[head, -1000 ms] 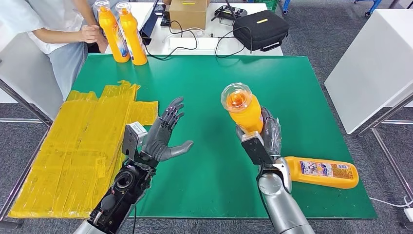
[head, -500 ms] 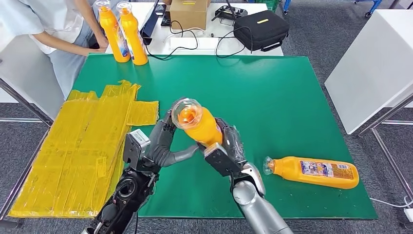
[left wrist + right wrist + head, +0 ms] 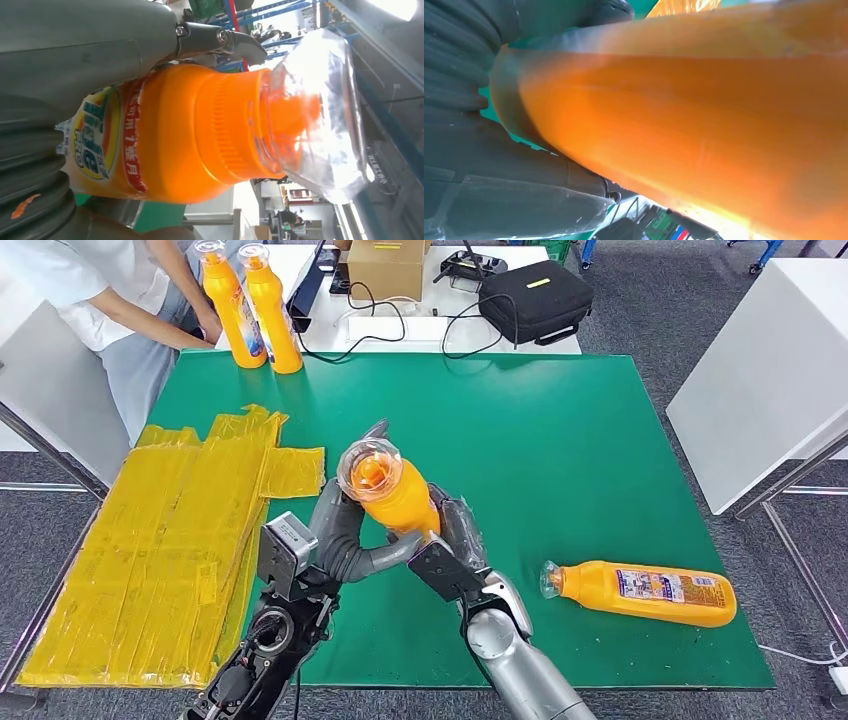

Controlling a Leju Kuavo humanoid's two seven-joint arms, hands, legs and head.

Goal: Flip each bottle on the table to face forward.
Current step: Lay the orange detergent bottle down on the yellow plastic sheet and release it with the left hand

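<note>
Gripping bottle (image 3: 392,495) mid-table: left hand (image 3: 340,530), right hand (image 3: 455,540).

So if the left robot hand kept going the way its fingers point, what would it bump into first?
Probably nothing new: the left robot hand is already against the orange bottle that the right robot hand holds up. Past it lies bare green table, though depth is hard to judge.
</note>
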